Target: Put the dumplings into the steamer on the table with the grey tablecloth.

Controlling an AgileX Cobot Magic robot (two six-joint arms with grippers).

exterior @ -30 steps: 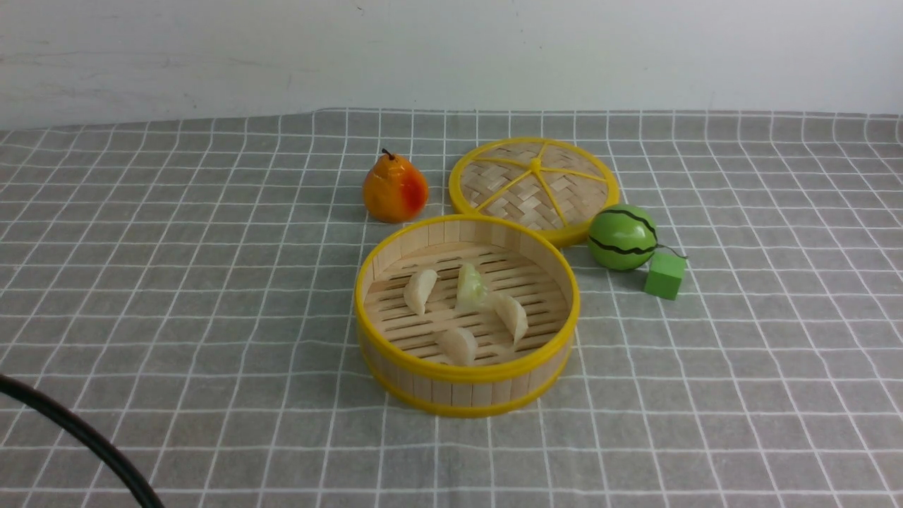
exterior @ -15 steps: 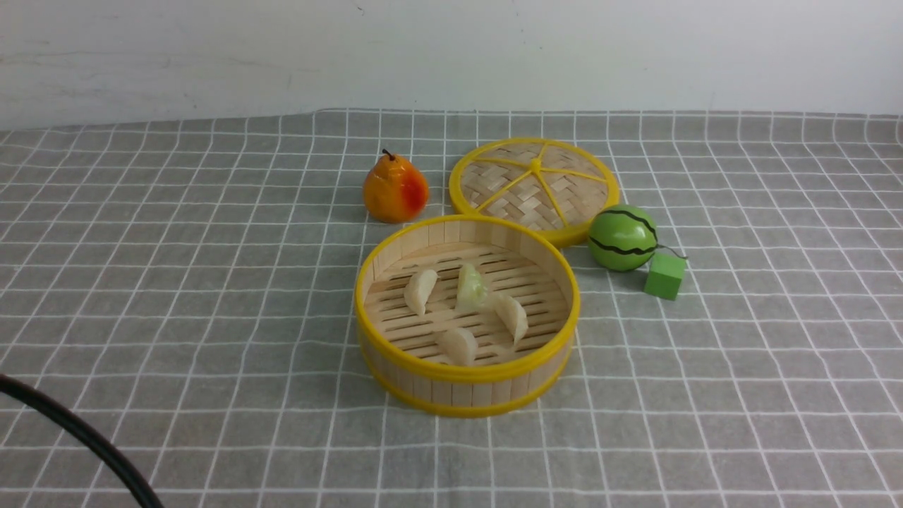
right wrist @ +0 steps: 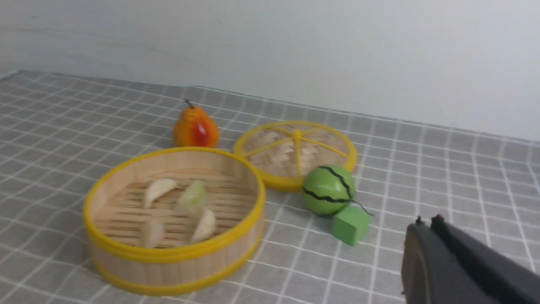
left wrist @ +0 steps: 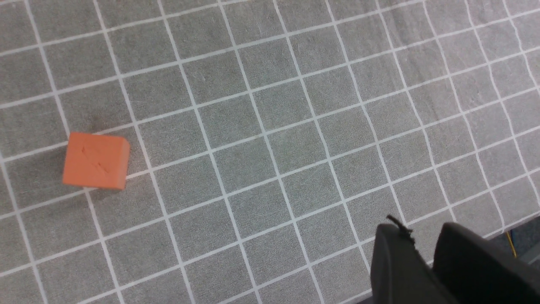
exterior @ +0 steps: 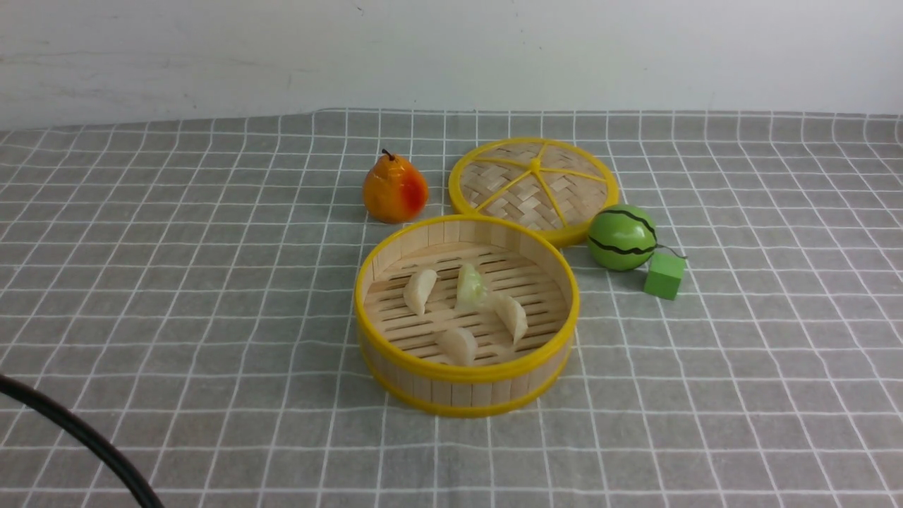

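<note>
The steamer stands mid-table on the grey tablecloth. All four dumplings lie on its slatted floor: one at the left, the pale green one, one at the right and one at the front. The right wrist view also shows the steamer and the dumplings. Neither gripper shows in the front view. My left gripper hangs over bare cloth, its fingers partly open, empty. My right gripper is shut and empty, well to the right of the steamer.
The woven lid lies flat behind the steamer. A pear stands to the lid's left. A green striped ball and a green cube sit right of the steamer. An orange cube lies under the left wrist. A black cable crosses the near left.
</note>
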